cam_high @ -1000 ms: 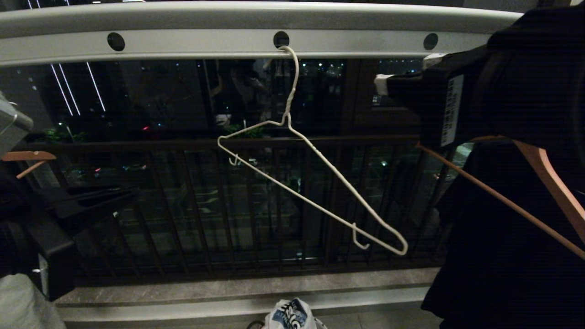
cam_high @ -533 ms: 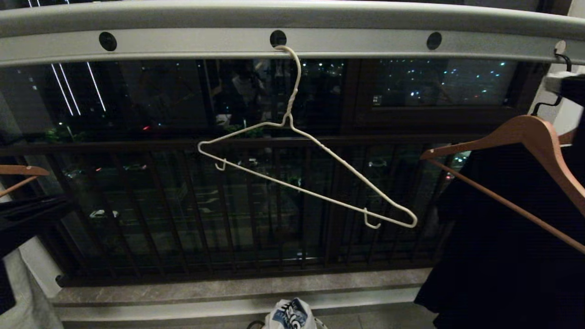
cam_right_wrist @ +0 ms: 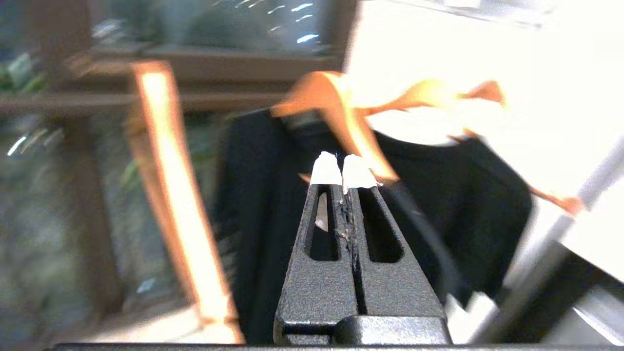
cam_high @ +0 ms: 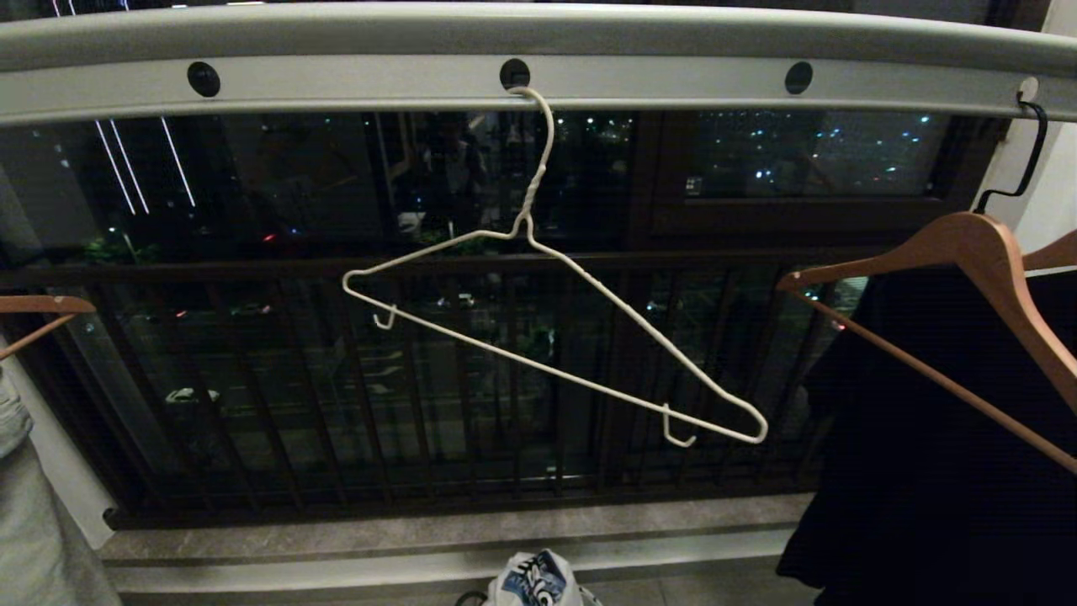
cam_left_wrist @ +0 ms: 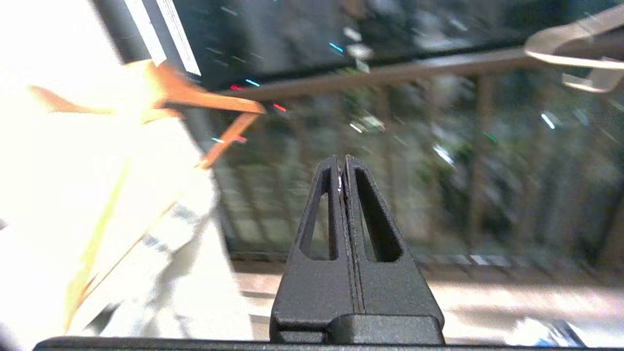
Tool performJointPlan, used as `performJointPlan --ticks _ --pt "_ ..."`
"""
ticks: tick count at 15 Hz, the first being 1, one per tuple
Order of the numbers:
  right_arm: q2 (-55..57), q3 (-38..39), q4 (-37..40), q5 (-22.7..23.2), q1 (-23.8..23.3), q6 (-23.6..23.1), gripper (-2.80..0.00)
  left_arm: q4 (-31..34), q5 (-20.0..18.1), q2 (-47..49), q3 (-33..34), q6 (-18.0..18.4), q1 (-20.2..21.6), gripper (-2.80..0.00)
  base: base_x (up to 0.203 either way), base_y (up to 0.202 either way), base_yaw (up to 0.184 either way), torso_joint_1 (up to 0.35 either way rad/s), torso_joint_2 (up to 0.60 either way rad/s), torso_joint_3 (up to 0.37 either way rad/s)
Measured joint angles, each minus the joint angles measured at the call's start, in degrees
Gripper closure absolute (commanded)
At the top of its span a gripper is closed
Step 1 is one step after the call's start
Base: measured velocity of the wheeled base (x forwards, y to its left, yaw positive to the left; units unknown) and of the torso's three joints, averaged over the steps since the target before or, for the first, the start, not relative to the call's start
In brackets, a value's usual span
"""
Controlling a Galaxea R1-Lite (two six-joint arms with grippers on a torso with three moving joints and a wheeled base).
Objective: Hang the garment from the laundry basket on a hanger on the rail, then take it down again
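Note:
The rail [cam_high: 336, 84] runs across the top of the head view. From its middle hole hangs the bare wire hanger [cam_high: 526, 220], tilted with its right end low. The garment [cam_high: 534, 581], white with a blue logo, is bunched at the bottom edge, where only a bit of the laundry basket's dark rim [cam_high: 464, 598] shows. Neither arm is in the head view. My left gripper [cam_left_wrist: 341, 163] is shut and empty, facing the balcony bars, with the hanger's end [cam_left_wrist: 575, 48] far off to one side. My right gripper [cam_right_wrist: 342, 165] is shut and empty in front of a black garment [cam_right_wrist: 463, 195].
A black garment [cam_high: 925, 471] hangs on a brown wooden hanger [cam_high: 984, 252] at the right. A pale grey-green garment [cam_high: 34, 522] on another wooden hanger [cam_high: 42, 305] is at the left. The dark balcony railing [cam_high: 421, 379] and a stone ledge [cam_high: 421, 530] lie behind.
Both arms have dropped out of the head view, the left from the left edge and the right from the upper right. The wire hanger is swinging, its left end now further left.

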Motion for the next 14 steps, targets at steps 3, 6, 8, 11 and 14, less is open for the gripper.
performJointPlan --ticks 3,6,8,11,14 --pt "-7.51 0.75 3.57 -0.15 -5.4 0.02 0.0 0.01 -0.3 -8.05 5.18 0.6 3.55 0.0 0.0 0.0 0.0 0.0 0.0 0.0" --pt "-15.21 1.71 10.57 0.03 -10.29 0.02 0.0 -0.07 -3.67 -14.0 11.91 0.65 4.1 0.0 0.0 0.0 0.0 0.0 0.0 0.0" --pt "-20.6 6.13 12.52 2.76 -11.94 0.07 0.0 -0.19 -9.34 -18.06 16.99 0.41 4.14 0.0 0.0 0.0 0.0 0.0 0.0 0.0" --pt "-27.12 15.51 13.35 14.18 -12.54 1.75 0.0 -0.34 -12.98 -20.8 24.97 -1.46 4.19 0.0 0.0 0.0 0.0 0.0 0.0 0.0" --pt "-32.5 23.56 13.35 25.23 -12.57 4.85 0.0 -1.45 -16.16 -21.68 31.38 -3.87 4.16 0.0 0.0 0.0 0.0 0.0 0.0 0.0"
